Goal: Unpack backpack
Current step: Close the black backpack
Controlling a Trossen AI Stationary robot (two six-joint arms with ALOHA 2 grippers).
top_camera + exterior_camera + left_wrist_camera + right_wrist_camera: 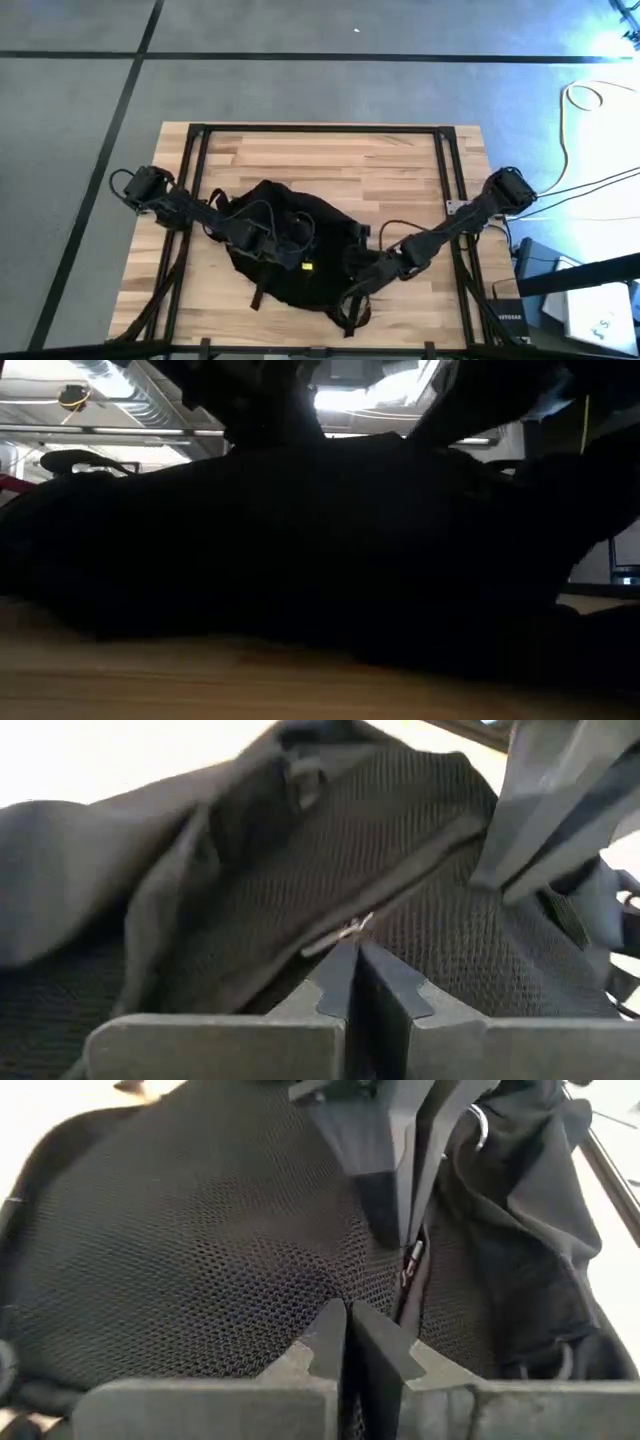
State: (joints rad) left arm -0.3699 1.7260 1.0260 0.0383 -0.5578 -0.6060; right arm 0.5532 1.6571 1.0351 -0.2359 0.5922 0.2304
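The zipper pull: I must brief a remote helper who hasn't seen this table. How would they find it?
On the wooden table lies one big black backpack, both grippers over it. On its mesh panel, a small silver zipper pull lies just ahead of the left gripper, whose fingers are closed. It's the only shiny metal on the black mesh.

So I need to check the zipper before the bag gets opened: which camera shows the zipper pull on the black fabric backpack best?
The left wrist view: the small metal zipper pull lies just beyond the shut left gripper, against the black mesh backpack. The right wrist view shows a pull partly shadowed. The high view shows only the whole bag; the low view, a dark mass.
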